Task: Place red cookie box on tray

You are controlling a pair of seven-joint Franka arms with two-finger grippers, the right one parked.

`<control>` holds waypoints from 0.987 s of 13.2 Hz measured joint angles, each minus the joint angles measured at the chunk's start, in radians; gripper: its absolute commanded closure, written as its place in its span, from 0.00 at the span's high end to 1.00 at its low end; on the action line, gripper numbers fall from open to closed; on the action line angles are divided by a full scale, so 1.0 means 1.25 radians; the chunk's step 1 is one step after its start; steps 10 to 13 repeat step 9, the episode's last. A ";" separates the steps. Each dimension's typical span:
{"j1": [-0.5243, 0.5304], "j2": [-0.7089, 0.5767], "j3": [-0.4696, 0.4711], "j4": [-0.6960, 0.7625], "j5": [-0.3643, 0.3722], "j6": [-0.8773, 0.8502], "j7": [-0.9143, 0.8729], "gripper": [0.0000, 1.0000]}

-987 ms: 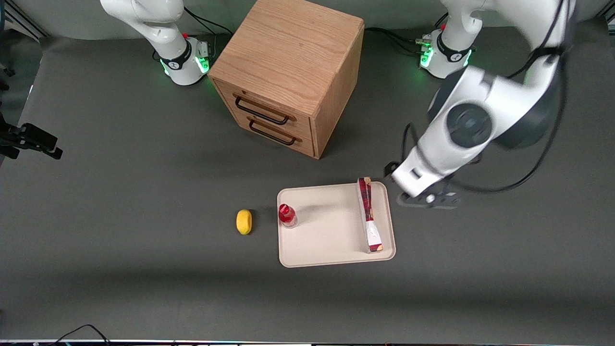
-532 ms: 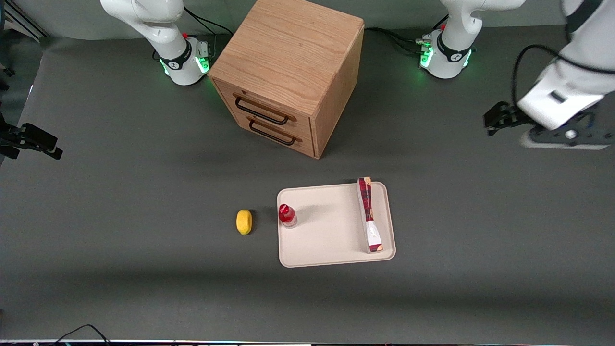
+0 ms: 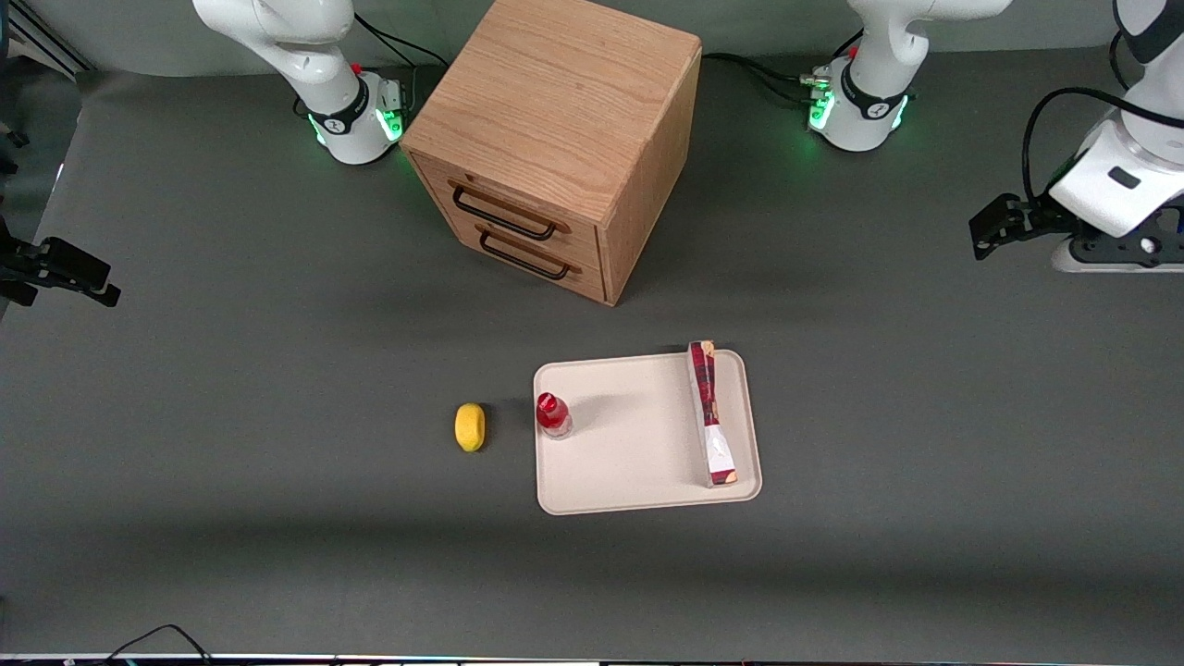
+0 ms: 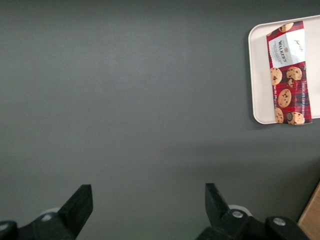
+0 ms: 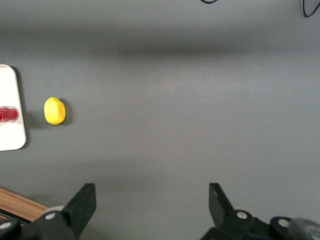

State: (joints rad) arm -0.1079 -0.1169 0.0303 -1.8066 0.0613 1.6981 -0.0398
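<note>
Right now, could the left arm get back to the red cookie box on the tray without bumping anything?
Probably yes. The gripper hangs open over bare table toward the working arm's end, and nothing stands between it and the red cookie box, which lies on the tray apart from the red-capped bottle.

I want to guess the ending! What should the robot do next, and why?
Probably just stay away and stop. The red cookie box already lies flat on the tray, beside its edge, and the claw is open, empty, high over bare table toward the working arm's end.
</note>
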 measured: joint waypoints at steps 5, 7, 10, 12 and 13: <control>0.057 0.084 -0.020 0.043 -0.002 0.055 0.055 1.00; 0.057 0.118 -0.026 0.070 -0.002 0.067 0.055 1.00; 0.057 0.148 -0.027 0.106 -0.002 0.067 0.055 1.00; 0.057 0.148 -0.027 0.106 -0.002 0.067 0.055 1.00; 0.057 0.148 -0.027 0.106 -0.002 0.067 0.055 1.00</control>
